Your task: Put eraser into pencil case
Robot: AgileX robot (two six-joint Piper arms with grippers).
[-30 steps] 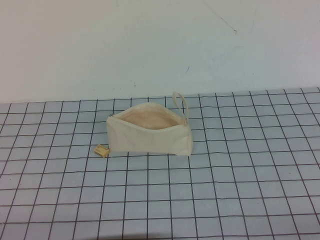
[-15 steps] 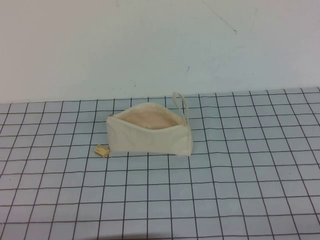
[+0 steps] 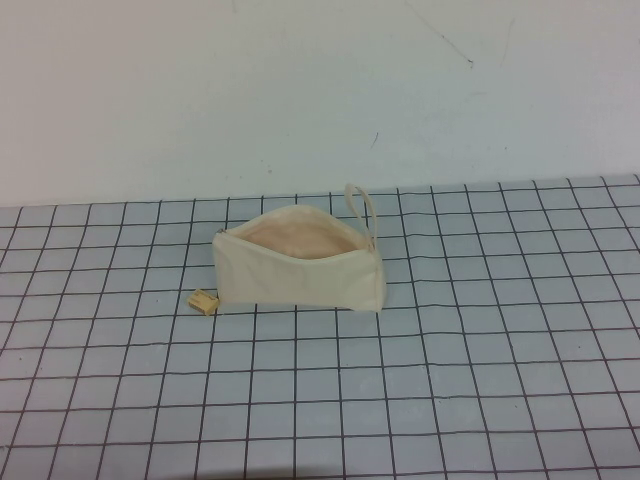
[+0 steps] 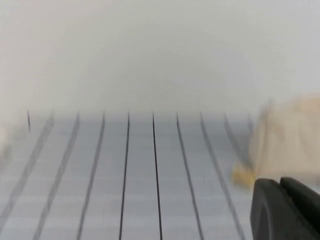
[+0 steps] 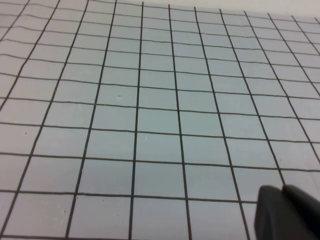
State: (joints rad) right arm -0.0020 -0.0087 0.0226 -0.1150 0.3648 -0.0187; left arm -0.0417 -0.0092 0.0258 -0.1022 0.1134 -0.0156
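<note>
The cream pencil case (image 3: 300,272) stands on the grid mat near the middle of the high view, its mouth open upward and showing the peach lining, with its loop strap (image 3: 362,207) at the far right end. The tiny tan eraser (image 3: 205,301) lies on the mat just left of the case's left corner. Neither arm shows in the high view. In the left wrist view my left gripper (image 4: 280,183) is shut and empty, with the blurred eraser (image 4: 243,175) and case (image 4: 295,136) just beyond it. My right gripper (image 5: 283,190) is shut and empty over bare grid.
The blue-grey grid mat (image 3: 450,380) covers the table up to a plain white wall (image 3: 300,90) behind the case. Nothing else stands on the mat.
</note>
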